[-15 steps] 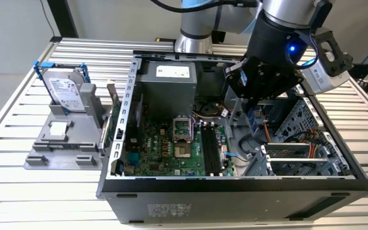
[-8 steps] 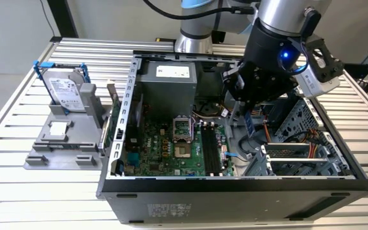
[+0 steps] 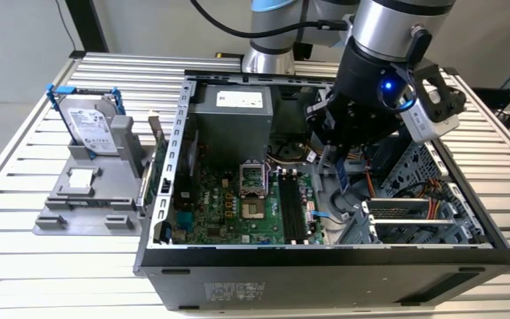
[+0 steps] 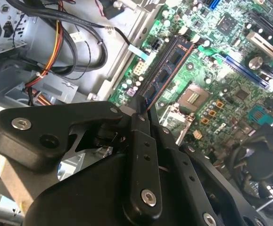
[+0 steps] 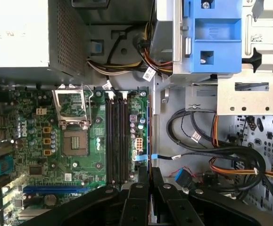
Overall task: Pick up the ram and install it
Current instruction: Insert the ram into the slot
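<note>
We see the hand (image 4: 139, 107) pinching the middle of the ram (image 4: 167, 70), held on edge inside the open computer case (image 3: 326, 272), just beside the black memory slots (image 5: 116, 136) and not in them. Black and orange cables (image 5: 221, 153) lie close on its other side, a blue drive bay (image 5: 214, 35) beyond. On the desk (image 3: 60, 279), at the exterior view's left, a silver hard drive (image 3: 91, 123) stands in its frame.
</note>
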`<state>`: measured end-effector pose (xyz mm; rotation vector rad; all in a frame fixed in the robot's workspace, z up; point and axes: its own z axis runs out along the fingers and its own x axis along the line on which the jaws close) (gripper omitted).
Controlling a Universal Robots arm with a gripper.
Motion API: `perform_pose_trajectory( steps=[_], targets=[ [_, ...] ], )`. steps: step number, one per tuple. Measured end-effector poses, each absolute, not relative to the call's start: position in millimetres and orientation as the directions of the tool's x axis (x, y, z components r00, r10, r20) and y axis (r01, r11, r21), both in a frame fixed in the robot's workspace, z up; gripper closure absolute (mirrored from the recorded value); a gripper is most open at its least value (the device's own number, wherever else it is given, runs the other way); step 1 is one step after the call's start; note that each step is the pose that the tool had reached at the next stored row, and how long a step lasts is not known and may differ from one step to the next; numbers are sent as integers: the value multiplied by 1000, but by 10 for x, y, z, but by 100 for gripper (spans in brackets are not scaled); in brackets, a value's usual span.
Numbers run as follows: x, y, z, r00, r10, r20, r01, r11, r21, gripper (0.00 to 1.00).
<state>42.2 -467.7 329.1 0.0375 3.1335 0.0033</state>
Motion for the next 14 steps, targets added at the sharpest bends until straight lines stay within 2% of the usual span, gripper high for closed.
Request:
perform_pose_trajectory(
  steps=[14],
  targets=[
    [442, -4655, 3075, -1000, 16, -8, 16, 1000, -9, 100]
  ],
)
